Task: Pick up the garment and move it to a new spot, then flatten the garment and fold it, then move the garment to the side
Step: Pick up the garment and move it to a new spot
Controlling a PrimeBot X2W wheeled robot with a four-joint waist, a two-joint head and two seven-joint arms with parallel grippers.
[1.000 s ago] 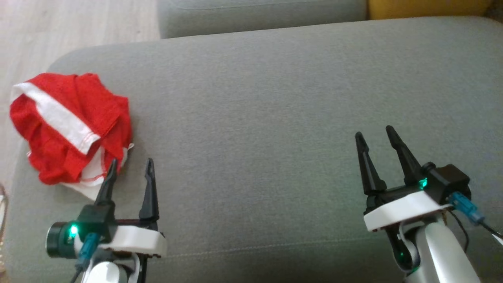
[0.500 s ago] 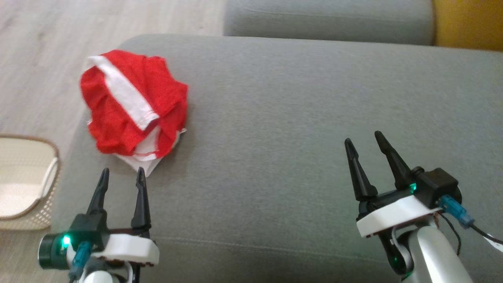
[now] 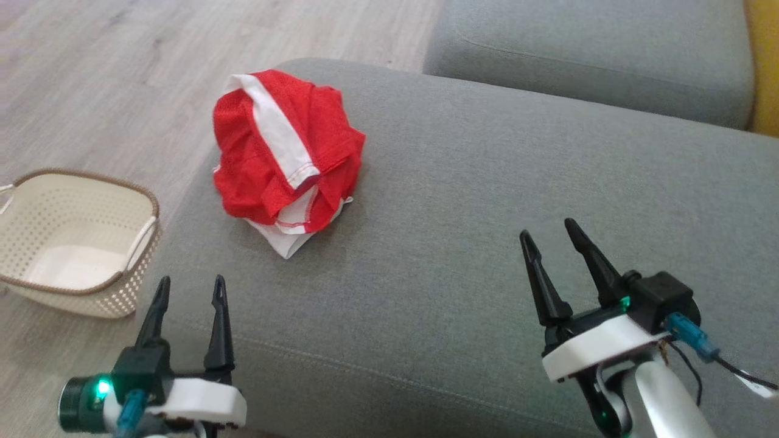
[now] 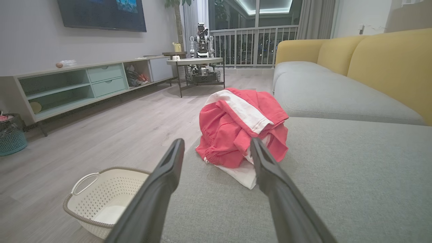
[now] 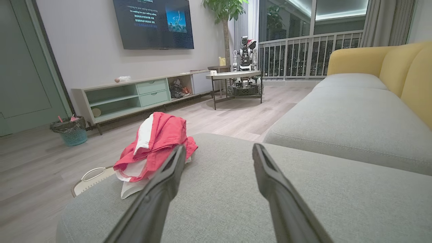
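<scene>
Left tool (image 3: 191, 280), right tool (image 3: 546, 229) wide open, empty; garment (image 3: 286, 152) ahead; TV text (image 5: 143, 15) unreadable.

Left gripper (image 3: 190, 283): long black tapered fingers (image 3: 219, 322), white mounting plate (image 3: 201, 401), green indicator light (image 3: 102, 387). Right gripper (image 3: 548, 230): same build, teal cable connector (image 3: 694, 340), pale silver forearm (image 3: 663, 395).

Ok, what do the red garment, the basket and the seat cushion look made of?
Garment: soft red knit fabric with white bands, matte, crumpled into folds.
Basket: probably cream plastic, going by the perforated walls; brown woven-looking rim.
Seat cushion: grey woven upholstery, matte, with a stitched seam.
</scene>
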